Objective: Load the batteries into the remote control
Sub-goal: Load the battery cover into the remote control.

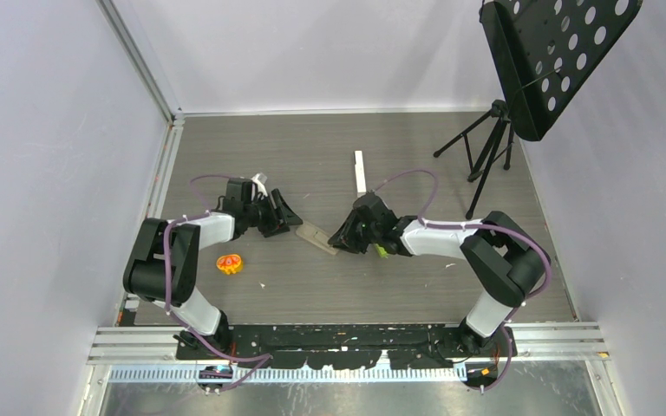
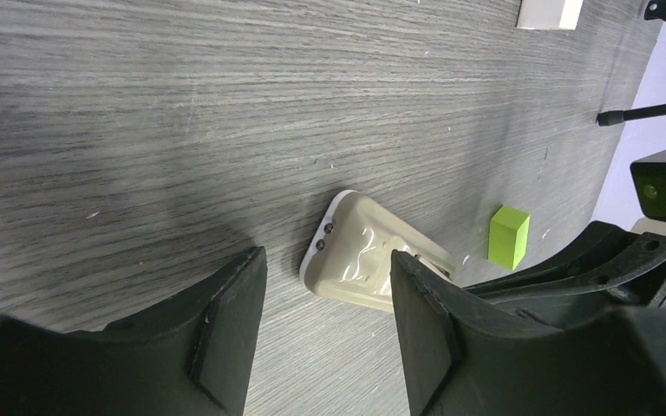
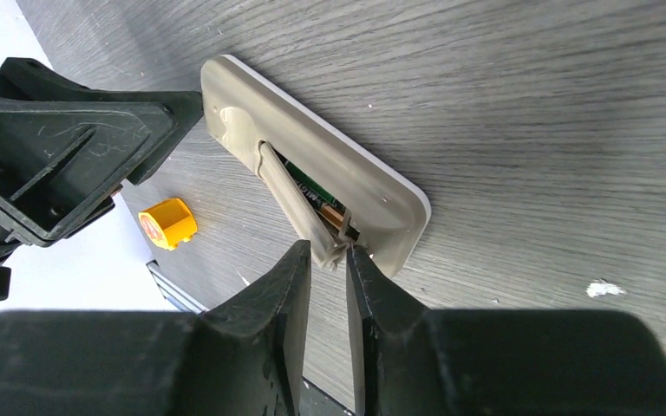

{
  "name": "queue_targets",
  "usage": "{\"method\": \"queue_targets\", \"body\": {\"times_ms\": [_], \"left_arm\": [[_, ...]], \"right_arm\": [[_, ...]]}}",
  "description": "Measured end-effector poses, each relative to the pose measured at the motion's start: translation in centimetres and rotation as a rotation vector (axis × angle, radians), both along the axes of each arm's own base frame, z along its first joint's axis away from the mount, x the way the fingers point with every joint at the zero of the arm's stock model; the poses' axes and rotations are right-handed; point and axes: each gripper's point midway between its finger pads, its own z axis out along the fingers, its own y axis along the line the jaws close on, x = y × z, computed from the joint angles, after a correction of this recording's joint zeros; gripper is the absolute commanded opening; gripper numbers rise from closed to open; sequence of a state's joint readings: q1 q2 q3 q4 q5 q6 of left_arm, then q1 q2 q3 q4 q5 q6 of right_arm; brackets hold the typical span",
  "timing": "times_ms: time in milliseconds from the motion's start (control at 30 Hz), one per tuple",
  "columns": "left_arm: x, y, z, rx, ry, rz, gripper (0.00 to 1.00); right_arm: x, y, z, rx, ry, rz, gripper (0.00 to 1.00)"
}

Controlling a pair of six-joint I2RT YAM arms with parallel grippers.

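Your right wrist view is showing what the overhead one isn't: a battery point(image 3: 319, 199) lying inside the remote point(image 3: 373, 186), your right end effector point(image 3: 328, 258) pinching the raised cover point(image 3: 288, 195). Your left end effector point(image 2: 327, 260) is hanging half-open, empty, beside it.

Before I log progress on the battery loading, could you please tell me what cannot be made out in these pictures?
Batteries inside the remote: right wrist view, the half-lifted cover hides all but a sliver of label; count unclear.
Right gripper: same view, whether its tips pinch the cover's end.
Loose batteries: top view, too small to find.
Remote's far end: left wrist view, behind the left gripper.
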State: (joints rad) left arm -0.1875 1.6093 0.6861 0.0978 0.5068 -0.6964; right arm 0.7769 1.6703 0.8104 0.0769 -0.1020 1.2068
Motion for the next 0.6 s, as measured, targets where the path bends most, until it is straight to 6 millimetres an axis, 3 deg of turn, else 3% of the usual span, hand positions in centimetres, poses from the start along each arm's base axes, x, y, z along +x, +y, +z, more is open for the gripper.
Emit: {"method": "queue_targets", "body": {"times_ms": [267,467,600], "left_arm": [[-0.02,-0.03,0.00,-0.002,0.000,-0.002,0.57],[-0.01,-0.05,0.01,-0.002,0.000,-0.004,0.57],[0.03,-0.10,0.01,-0.004,0.000,-0.007,0.57]], "right_arm": [[0.24,0.33,0.02,0.000,0.001,0.005,0.13],[0.51,0.57,0.16,-0.004,-0.001,0.009,0.14],[0.43,0.47,0.09,-0.015,0.002,0.013,0.24]]}}
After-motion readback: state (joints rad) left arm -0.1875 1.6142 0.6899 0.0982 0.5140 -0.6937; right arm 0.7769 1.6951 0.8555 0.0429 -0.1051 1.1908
